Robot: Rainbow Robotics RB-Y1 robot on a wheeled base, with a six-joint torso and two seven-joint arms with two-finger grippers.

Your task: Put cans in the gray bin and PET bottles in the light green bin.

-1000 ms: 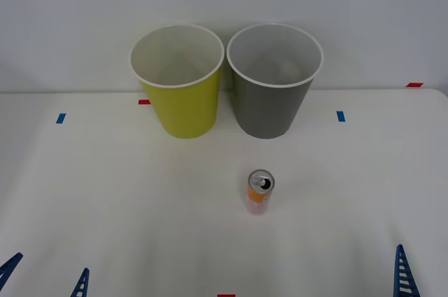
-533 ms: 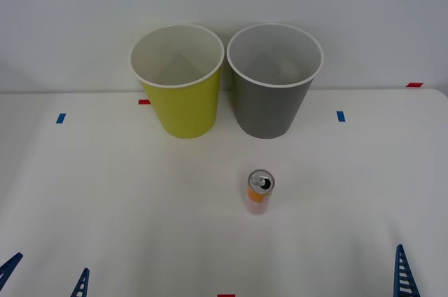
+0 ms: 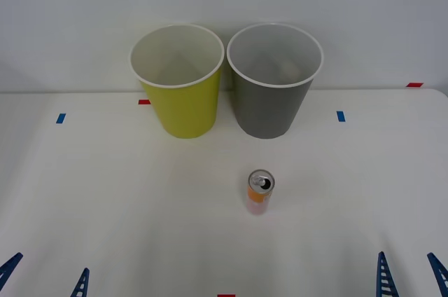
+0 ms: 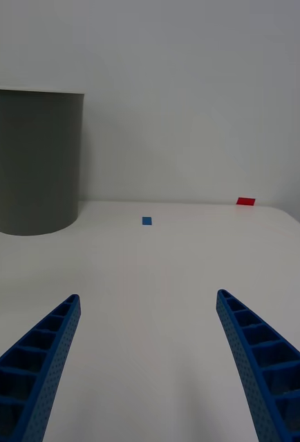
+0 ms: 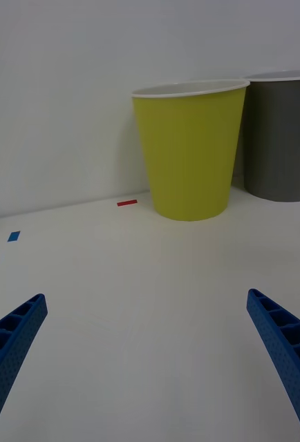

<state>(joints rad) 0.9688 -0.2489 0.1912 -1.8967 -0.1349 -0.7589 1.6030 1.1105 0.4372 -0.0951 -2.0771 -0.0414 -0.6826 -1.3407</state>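
Nothing is sorted yet — the can [image 3: 260,190] stands upright in front of the gray bin [image 3: 271,108], untouched. Both the right gripper [image 3: 409,274] and left gripper [image 3: 45,276] wait off to either side of the can, fingers spread, empty.

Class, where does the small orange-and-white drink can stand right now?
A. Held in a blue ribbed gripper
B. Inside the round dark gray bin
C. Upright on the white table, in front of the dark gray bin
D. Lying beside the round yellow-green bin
C: the small orange-and-white drink can stands upright on the white table, nearer the camera than the round dark gray bin, apart from both grippers.
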